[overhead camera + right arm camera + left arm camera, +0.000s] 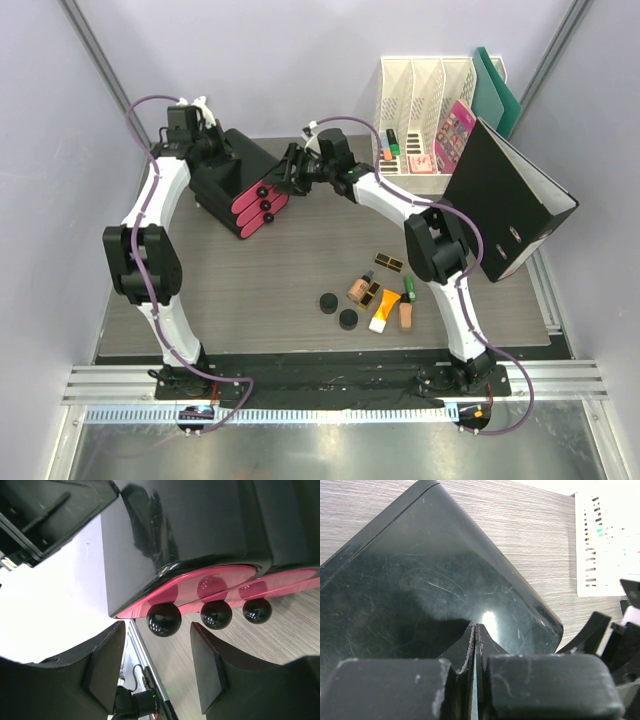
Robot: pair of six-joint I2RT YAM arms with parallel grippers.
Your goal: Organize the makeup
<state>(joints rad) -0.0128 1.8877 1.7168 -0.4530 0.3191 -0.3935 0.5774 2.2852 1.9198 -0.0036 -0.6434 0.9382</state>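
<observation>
Makeup (362, 290) needs a drawer (210, 582), so I'd centre my spread right gripper (156, 645) on the end knob (163, 619), left gripper (476, 632) pressed together.

Reaches the left arm (150, 205) from the near edge up the left side, elbow out to the left, wrist at the far left. Holds the left gripper (476, 635) tilted well away from straight down, fingers pressed together with no gap. Stretches the right arm (385, 195) from the near right up and across to the far middle, wrist turned left. Holds the right gripper (155, 655) with fingers spread wide apart
</observation>
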